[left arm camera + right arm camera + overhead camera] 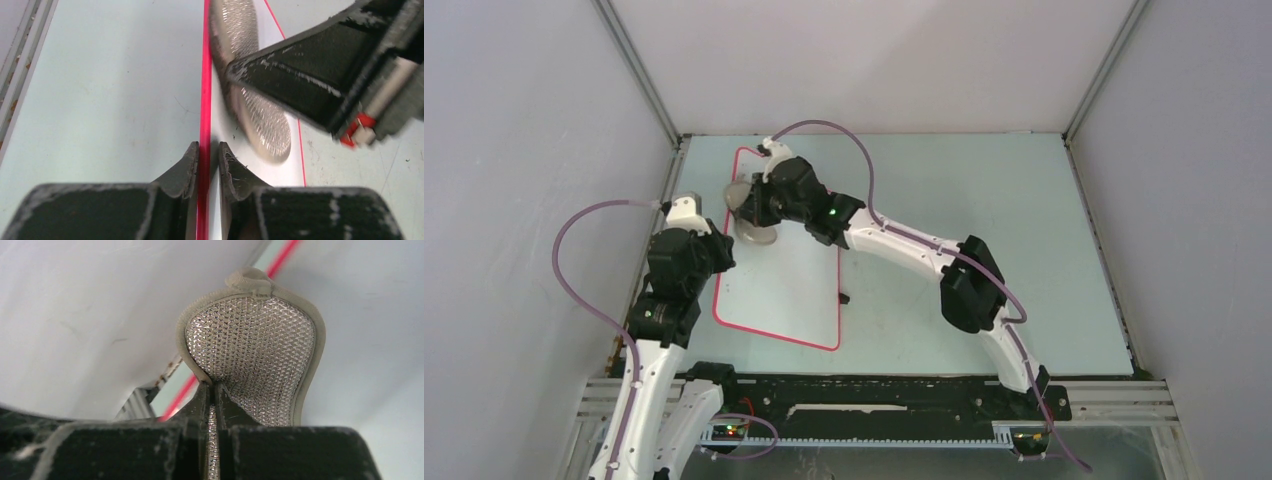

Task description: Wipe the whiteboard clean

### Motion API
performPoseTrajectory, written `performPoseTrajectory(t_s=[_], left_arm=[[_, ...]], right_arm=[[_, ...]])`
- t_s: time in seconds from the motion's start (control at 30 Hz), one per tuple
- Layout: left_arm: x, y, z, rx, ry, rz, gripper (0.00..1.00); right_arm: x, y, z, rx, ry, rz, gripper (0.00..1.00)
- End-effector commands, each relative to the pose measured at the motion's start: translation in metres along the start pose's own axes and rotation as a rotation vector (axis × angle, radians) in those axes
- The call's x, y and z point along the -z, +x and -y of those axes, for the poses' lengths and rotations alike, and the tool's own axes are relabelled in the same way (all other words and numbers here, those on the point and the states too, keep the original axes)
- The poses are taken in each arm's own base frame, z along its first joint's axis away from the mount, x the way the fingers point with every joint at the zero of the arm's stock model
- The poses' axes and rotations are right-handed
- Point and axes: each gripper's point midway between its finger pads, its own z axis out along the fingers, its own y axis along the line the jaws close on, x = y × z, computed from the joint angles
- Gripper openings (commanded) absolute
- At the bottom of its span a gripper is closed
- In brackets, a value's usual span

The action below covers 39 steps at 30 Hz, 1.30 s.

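The whiteboard (784, 290) is held tilted over the left half of the table, white with a thin red rim, and no writing shows on it. My left gripper (722, 254) is shut on its left edge; in the left wrist view the left gripper (208, 150) has one jaw on each side of the red rim (205, 75). My right gripper (749, 205) is over the board's far left part, shut on a grey knobbly cloth pad (754, 232). The right wrist view shows the right gripper (212, 387) pinching the pad (255, 350), which stands edge-up against the whiteboard (370, 340).
A small black clip (843, 297) sits on the board's right edge. The pale green table (984, 220) runs out to the right. A metal frame rail (669, 200) and the grey wall stand close beside the board's left edge.
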Motion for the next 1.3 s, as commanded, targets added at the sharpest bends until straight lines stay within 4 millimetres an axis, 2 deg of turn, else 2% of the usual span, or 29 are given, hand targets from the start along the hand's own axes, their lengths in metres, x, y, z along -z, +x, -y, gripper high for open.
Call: performPoseTrajectory(t_s=[0.0, 0.17, 0.27, 0.33, 0.63, 0.77, 0.83, 0.9, 1.0, 1.1, 1.2, 1.27], left_arm=[[0.0, 0.023, 0.007, -0.014, 0.047, -0.079, 0.0], [-0.001, 0.024, 0.007, -0.015, 0.045, -0.085, 0.0], [-0.002, 0.025, 0.005, -0.016, 0.037, -0.09, 0.0], [-0.003, 0.025, 0.004, -0.018, 0.033, -0.093, 0.0], [-0.005, 0.026, 0.005, -0.043, 0.045, -0.091, 0.0], [-0.005, 0.026, 0.004, -0.049, 0.039, -0.09, 0.0], [-0.005, 0.026, 0.003, -0.049, 0.035, -0.088, 0.0], [-0.005, 0.026, 0.002, -0.049, 0.033, -0.088, 0.0], [-0.005, 0.025, 0.0, -0.049, 0.018, -0.085, 0.0], [-0.005, 0.025, 0.0, -0.051, 0.021, -0.081, 0.0], [-0.005, 0.025, 0.0, -0.05, 0.021, -0.082, 0.0], [-0.005, 0.025, 0.0, -0.052, 0.022, -0.082, 0.0]], right_arm=[[-0.007, 0.005, 0.092, -0.05, 0.184, -0.018, 0.0], [-0.001, 0.008, 0.164, -0.099, 0.285, -0.031, 0.0], [-0.002, 0.004, 0.178, -0.105, 0.292, -0.031, 0.0], [-0.007, 0.001, 0.17, -0.096, 0.271, -0.032, 0.0], [-0.042, -0.029, 0.069, 0.057, 0.098, 0.067, 0.0], [-0.052, -0.048, 0.056, 0.067, 0.067, 0.148, 0.0], [-0.055, -0.051, 0.061, 0.049, 0.069, 0.163, 0.0], [-0.056, -0.051, 0.07, 0.031, 0.082, 0.16, 0.0], [-0.054, -0.042, 0.099, 0.009, 0.134, 0.124, 0.0], [-0.044, -0.027, 0.142, -0.042, 0.23, 0.063, 0.0], [-0.028, -0.014, 0.192, -0.131, 0.309, 0.003, 0.0], [-0.016, -0.003, 0.219, -0.177, 0.344, -0.033, 0.0]])
